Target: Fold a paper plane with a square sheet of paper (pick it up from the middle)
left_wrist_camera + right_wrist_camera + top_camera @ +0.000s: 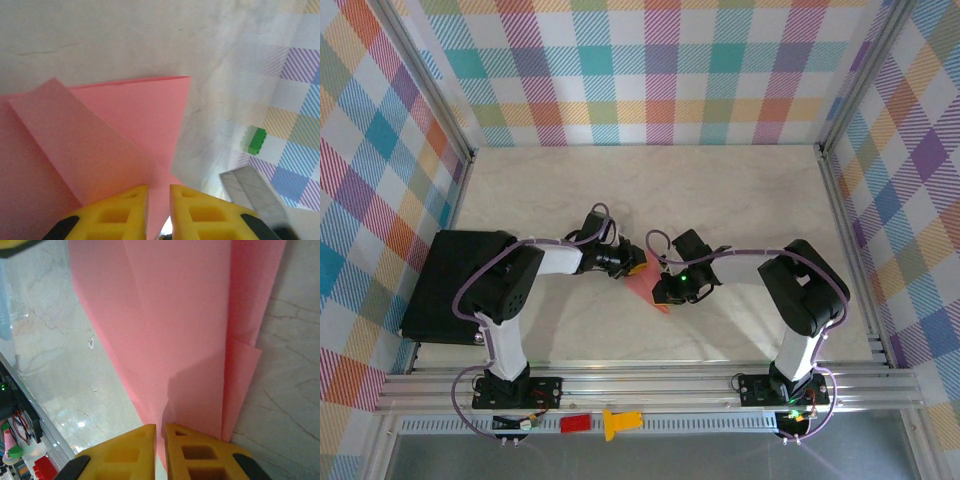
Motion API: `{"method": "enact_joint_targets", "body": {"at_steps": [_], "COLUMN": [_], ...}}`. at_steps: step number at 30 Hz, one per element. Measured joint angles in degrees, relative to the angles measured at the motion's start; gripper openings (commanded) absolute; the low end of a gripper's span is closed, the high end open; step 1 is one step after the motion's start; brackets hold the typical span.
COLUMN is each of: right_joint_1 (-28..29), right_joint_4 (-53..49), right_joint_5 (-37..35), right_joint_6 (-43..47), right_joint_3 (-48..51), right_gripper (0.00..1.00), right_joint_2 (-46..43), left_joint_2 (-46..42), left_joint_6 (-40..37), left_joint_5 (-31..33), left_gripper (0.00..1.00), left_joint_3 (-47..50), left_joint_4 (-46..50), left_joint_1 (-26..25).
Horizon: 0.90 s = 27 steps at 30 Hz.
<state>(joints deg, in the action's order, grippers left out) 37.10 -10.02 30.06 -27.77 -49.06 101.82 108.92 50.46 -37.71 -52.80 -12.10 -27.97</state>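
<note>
The salmon-pink paper is folded into layered flaps and lies on the table between both grippers. In the left wrist view the paper shows a diagonal flap over a triangular layer. It runs down between the yellow fingers of my left gripper, which is partly open. In the right wrist view the paper is a long shape tapering towards my right gripper, shut on its narrow end. From above, the left gripper and right gripper sit close together mid-table.
A black box lies at the table's left edge. A small red block and a yellow plastic piece rest on the front rail. A green block shows by the checked wall. Aluminium rails frame the table.
</note>
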Motion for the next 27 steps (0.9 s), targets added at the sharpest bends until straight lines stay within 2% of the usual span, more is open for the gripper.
{"method": "enact_joint_targets", "body": {"at_steps": [8, 12, 16, 21, 27], "right_joint_1": [0.0, 0.0, 0.0, 0.1, 0.4], "right_joint_4": [-0.1, 0.3, 1.8, 1.7, 1.3], "right_joint_5": [-0.3, -2.0, -3.7, -5.8, -7.5], "right_joint_6": [-2.0, -5.4, -8.9, -11.1, -12.1], "right_joint_3": [0.0, 0.0, -0.4, -1.9, -4.0], "right_gripper": [0.17, 0.25, 0.2, 0.12, 0.09], "right_joint_2": [-1.3, -6.0, -8.2, -5.0, -2.1], "left_joint_2": [1.2, 1.2, 1.2, 1.2, 1.2], "left_joint_6": [-0.4, -0.6, -0.6, -0.6, -0.7], "left_joint_5": [-0.2, -0.1, 0.2, 0.4, 1.0], "left_gripper": [0.18, 0.18, 0.18, 0.17, 0.16], "left_joint_3": [-0.4, -0.4, -0.4, -0.5, -0.8], "left_joint_4": [0.2, 0.3, 0.4, 0.7, 1.6], "left_joint_1": [0.0, 0.0, 0.0, 0.0, 0.0]}}
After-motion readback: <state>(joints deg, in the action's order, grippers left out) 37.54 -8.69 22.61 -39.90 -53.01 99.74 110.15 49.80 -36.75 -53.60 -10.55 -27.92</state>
